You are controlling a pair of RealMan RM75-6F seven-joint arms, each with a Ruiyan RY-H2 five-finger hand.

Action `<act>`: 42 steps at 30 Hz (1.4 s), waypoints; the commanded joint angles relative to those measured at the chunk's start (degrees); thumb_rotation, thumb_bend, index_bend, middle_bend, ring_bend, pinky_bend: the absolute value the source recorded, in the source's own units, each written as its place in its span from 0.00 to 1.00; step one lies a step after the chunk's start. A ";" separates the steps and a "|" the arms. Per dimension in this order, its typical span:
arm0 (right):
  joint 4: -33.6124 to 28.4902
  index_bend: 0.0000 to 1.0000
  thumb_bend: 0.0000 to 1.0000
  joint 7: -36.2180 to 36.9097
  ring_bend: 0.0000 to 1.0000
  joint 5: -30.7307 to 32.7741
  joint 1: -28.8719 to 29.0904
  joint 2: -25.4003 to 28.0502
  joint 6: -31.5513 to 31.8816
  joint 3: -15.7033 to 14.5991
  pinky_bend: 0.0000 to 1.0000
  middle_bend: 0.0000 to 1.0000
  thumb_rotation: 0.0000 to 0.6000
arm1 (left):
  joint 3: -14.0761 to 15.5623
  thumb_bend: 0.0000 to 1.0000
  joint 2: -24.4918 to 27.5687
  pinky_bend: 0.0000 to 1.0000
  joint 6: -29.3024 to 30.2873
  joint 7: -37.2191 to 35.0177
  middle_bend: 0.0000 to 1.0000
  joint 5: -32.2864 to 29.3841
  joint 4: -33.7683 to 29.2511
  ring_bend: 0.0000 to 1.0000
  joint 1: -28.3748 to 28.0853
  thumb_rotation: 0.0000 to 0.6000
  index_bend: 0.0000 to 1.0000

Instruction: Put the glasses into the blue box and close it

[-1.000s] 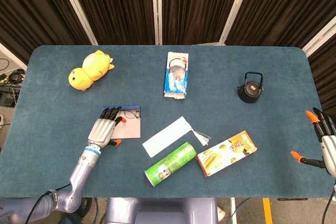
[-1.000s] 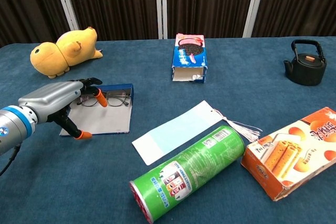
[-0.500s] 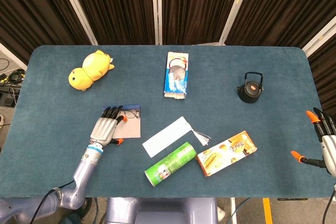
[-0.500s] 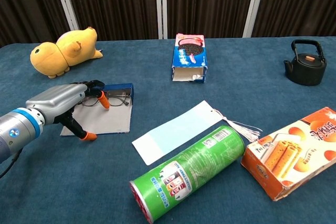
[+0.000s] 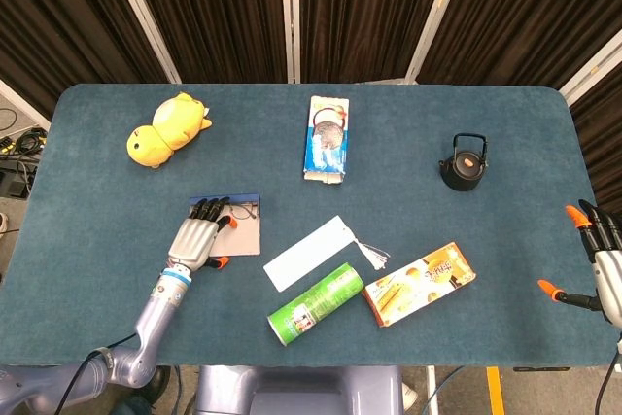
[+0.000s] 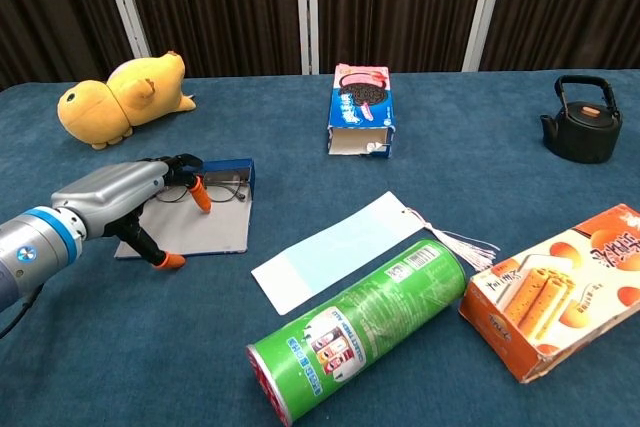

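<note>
Hovering over the open blue box (image 6: 200,222), the left hand (image 6: 125,197) has its fingers loosely spread and isn't gripping anything, one orange fingertip (image 6: 200,194) right by the glasses (image 6: 215,190). The glasses lie inside the box up against its raised blue far wall, lid not closed. The right hand (image 5: 601,264) sits way off at the bench's (image 5: 117,269) right edge, fingers apart, holding nothing. Further out: a pale bookmark (image 6: 335,250) with a tassel, a green chip can (image 6: 365,322) lying on its side, an orange snack box (image 6: 555,292), a cookie box (image 6: 362,107), a black kettle (image 6: 583,127) and a yellow plush toy (image 6: 120,92).
</note>
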 commanded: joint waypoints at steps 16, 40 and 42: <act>-0.13 0.00 0.00 0.25 0.00 -0.35 -0.09 0.11 0.30 -0.06 0.00 0.00 1.00 | -1.03 0.54 1.65 0.00 -0.23 0.51 0.00 -0.26 -2.44 0.00 0.23 1.00 0.34; 0.08 0.00 0.00 0.13 0.00 -0.44 0.21 -0.23 -0.22 -0.16 0.00 0.00 1.00 | -2.40 0.54 0.71 0.00 -1.84 -1.12 0.00 -0.85 0.20 0.00 -0.94 1.00 0.53; 0.09 0.00 0.00 0.19 0.00 -0.46 0.22 -0.24 -0.23 -0.18 0.00 0.00 1.00 | -2.27 0.54 0.78 0.00 -1.69 -1.01 0.00 -0.74 0.04 0.00 -0.85 1.00 0.57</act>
